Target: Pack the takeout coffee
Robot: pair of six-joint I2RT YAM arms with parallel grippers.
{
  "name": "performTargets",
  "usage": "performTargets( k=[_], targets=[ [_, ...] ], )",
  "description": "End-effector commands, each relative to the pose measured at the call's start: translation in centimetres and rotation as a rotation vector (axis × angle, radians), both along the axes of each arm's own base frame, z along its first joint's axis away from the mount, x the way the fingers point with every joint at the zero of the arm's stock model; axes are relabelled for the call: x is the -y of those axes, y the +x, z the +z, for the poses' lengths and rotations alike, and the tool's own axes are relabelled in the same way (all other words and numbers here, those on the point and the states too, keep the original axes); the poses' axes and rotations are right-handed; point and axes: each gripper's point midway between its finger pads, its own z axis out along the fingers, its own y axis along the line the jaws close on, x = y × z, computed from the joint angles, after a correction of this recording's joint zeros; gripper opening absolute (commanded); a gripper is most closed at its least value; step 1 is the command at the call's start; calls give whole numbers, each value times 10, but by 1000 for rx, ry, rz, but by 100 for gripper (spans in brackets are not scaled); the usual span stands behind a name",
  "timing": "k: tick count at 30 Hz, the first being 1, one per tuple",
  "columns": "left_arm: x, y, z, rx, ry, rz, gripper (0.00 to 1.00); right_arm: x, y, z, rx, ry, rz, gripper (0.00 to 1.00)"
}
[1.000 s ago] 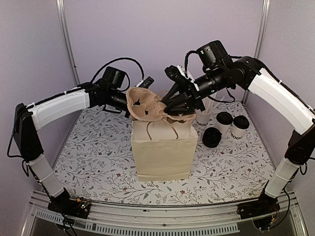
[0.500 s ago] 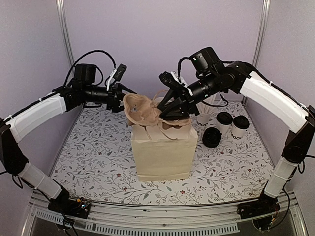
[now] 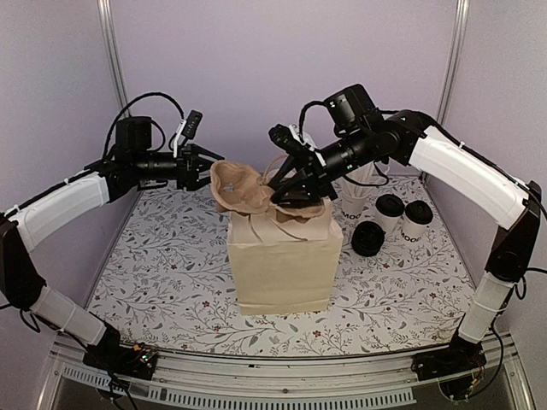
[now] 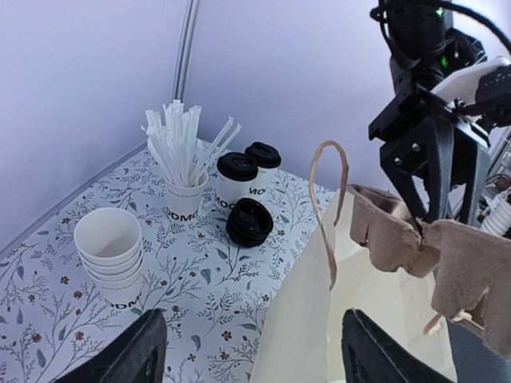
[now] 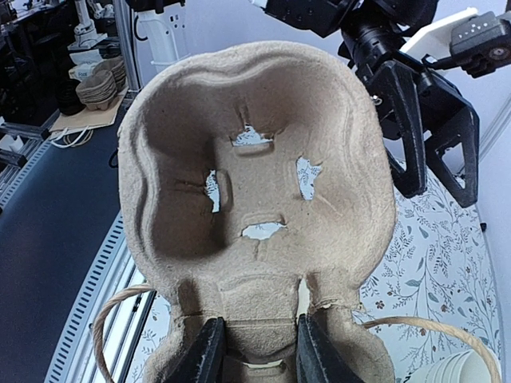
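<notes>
The right end effector (image 5: 259, 355) grips a tray (image 5: 255, 183) over the bag (image 3: 282, 265), the left end effector (image 3: 203, 166) gapes empty beside it, and cups (image 3: 417, 224) stand on the desk (image 3: 171, 256).

Black "MOO" lettering marks the lidded white cups (image 3: 416, 226).

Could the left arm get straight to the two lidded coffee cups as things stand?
Probably not directly. The lidded coffee cups stand beyond the paper bag, and the pulp carrier held by the right gripper hangs between them and the open left gripper.
</notes>
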Motion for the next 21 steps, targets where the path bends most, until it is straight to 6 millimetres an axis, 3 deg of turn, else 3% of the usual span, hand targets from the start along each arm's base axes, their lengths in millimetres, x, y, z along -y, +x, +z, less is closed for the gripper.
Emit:
performTargets(
  k=[1,7,12,21],
  targets=[
    [-8,-20,23,50,-46,4,73,4,0,25,41,45,-49,31],
    [-22,-82,28,175,-77,-12,72,6,1,32,31,55,-74,31],
    [-10,-124,24,227,-92,-79,77,6,1,33,-6,54,-94,32],
    [30,-143,9,306,-100,-112,82,9,5,31,-14,48,-139,33]
  ],
)
